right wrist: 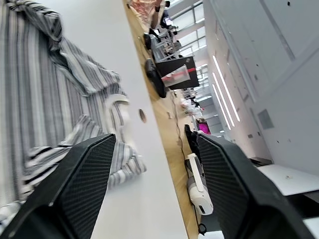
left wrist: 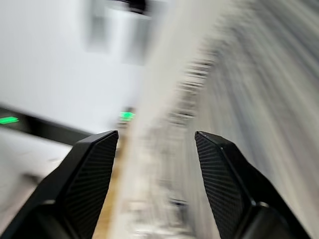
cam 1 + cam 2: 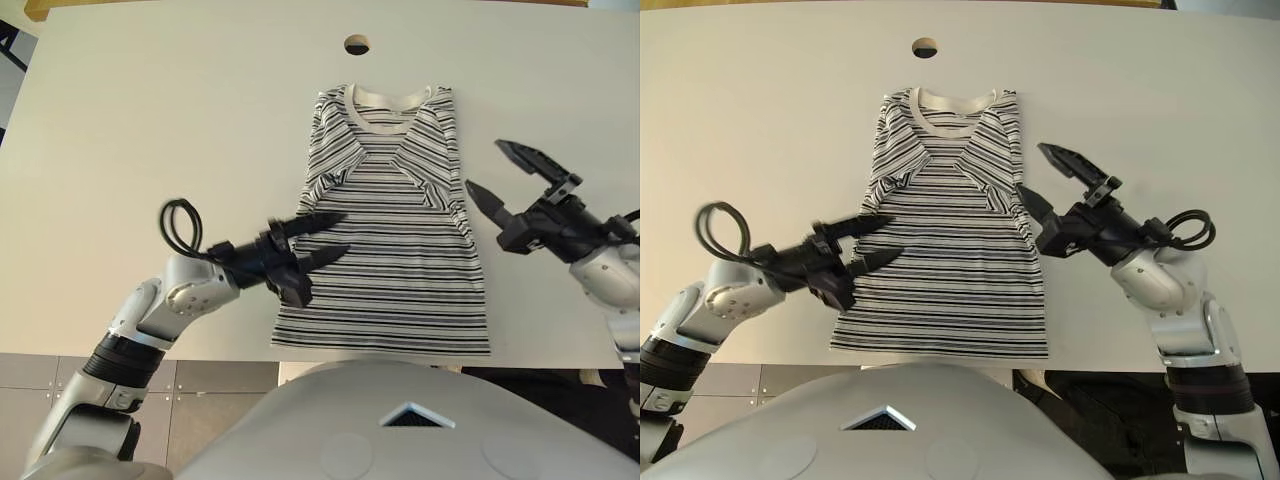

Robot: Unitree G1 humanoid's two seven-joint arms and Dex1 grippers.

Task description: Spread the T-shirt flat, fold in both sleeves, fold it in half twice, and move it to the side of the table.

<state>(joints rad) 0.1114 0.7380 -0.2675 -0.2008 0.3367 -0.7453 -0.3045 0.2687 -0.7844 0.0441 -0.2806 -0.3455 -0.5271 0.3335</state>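
left eye view: the striped t-shirt lies flat on the white table, a little right of centre. its long axis runs near to far — collar toward the far edge, hem toward the robot, just inside the near edge. both sleeves are folded in across the chest, below the neckline. the body is not yet folded in half. a round hole in the tabletop sits just beyond the collar, apart from it.

left gripper is over the shirt's left edge at mid-body, fingers parted and holding nothing. whether it touches the cloth cannot be told. a black cable loop stands off its wrist. right gripper is just beside the shirt's right edge, level with the folded sleeves, jaws spread wide and holding nothing.

surface: plain, pale, matte. grey floor tiles show below the near edge. right wrist view takes in the room past the table — a wooden tabletop, dark furniture, long ceiling light strips.
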